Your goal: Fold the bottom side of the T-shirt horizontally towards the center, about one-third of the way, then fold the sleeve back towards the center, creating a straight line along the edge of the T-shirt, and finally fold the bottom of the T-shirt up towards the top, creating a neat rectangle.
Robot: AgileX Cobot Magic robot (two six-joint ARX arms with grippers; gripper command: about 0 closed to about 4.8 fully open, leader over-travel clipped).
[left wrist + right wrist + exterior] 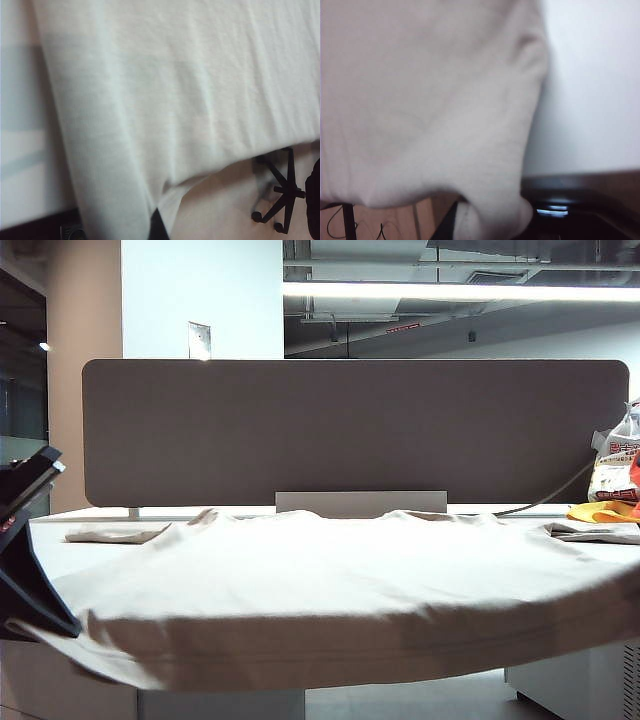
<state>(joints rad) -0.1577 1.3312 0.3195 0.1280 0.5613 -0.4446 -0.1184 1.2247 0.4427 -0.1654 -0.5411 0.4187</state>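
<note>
The beige-cream T-shirt lies spread across the white table, collar at the back. Its bottom side, the long hemmed edge, is raised at the front and sags in the middle. My left gripper is shut on the hem's left end; only a dark fingertip shows between the cloth folds. The black left arm stands at the left edge of the exterior view. My right gripper is shut on the hem's right end, mostly wrapped in cloth, and is out of the exterior view. Both sleeves lie flat.
A grey partition runs behind the table. A white plastic bag with red print and a yellow-orange cloth sit at the back right. An office chair base stands on the floor below the table's front edge.
</note>
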